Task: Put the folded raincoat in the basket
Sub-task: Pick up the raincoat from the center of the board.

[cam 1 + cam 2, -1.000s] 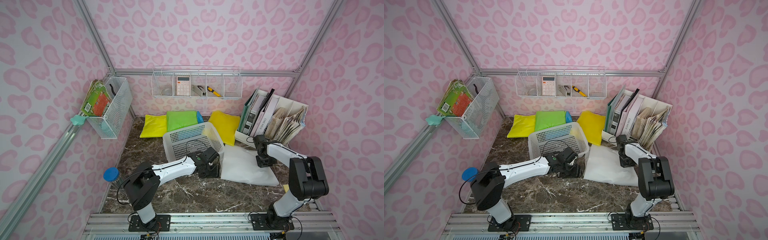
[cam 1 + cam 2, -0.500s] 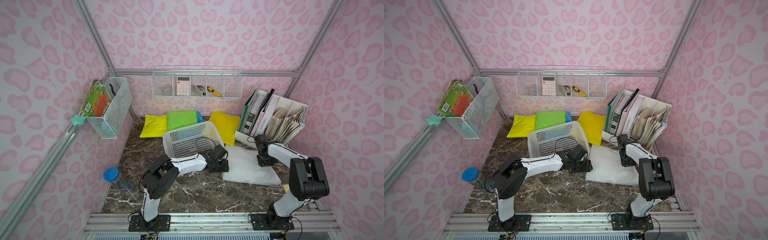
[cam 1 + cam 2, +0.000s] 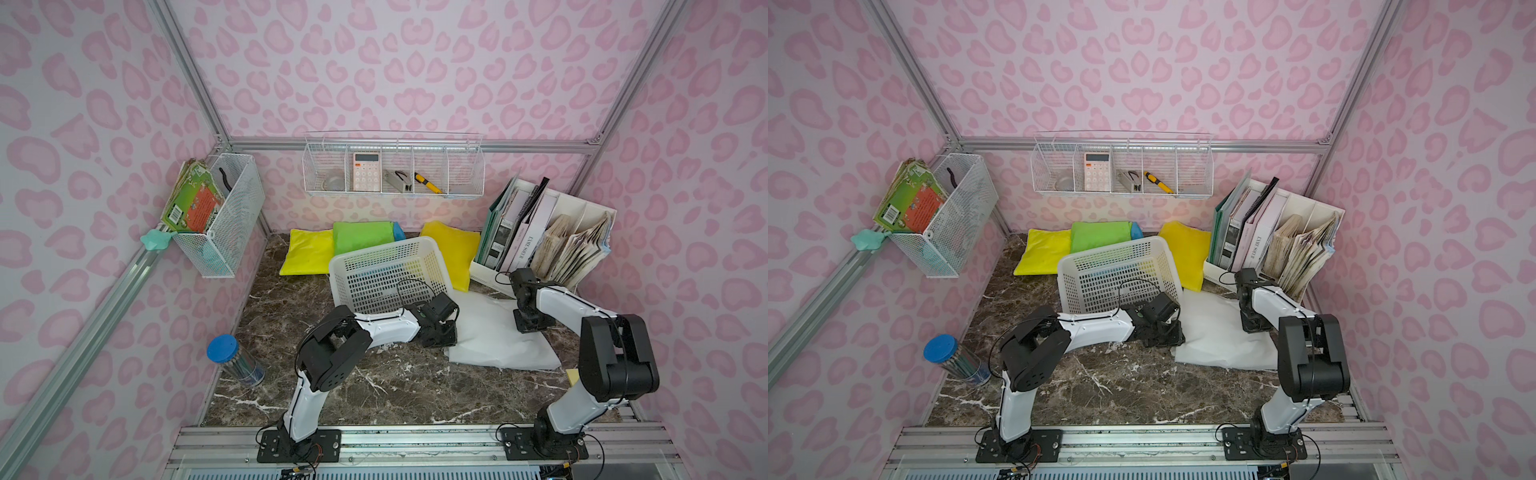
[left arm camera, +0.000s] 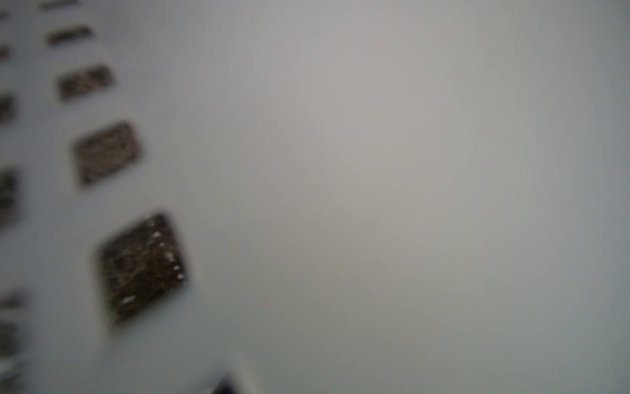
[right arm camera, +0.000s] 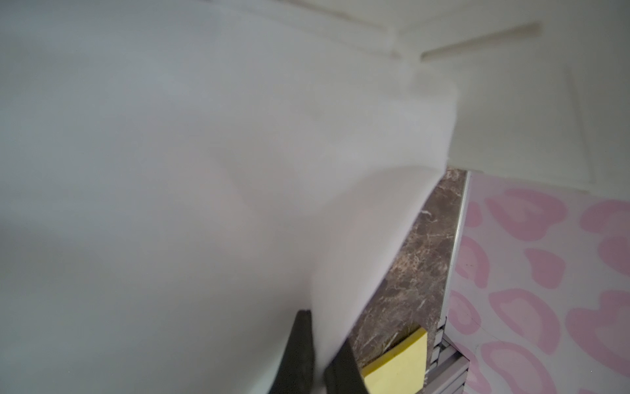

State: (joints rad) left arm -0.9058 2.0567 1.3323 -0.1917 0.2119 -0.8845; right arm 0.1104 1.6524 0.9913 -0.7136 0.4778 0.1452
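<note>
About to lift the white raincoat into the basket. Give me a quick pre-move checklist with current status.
1. Right gripper clamped on the white raincoat: ok, cloth sits between its fingers in the right wrist view.
2. Left gripper holding the raincoat's edge beside the basket: cannot tell, the left wrist view is a blur.
3. Basket opening up, nothing inside: ok.
4. Raincoat lifted: not ok, it lies on the tabletop.
5. Way over the basket's near rim free: not ok, the left arm lies along it.
</note>
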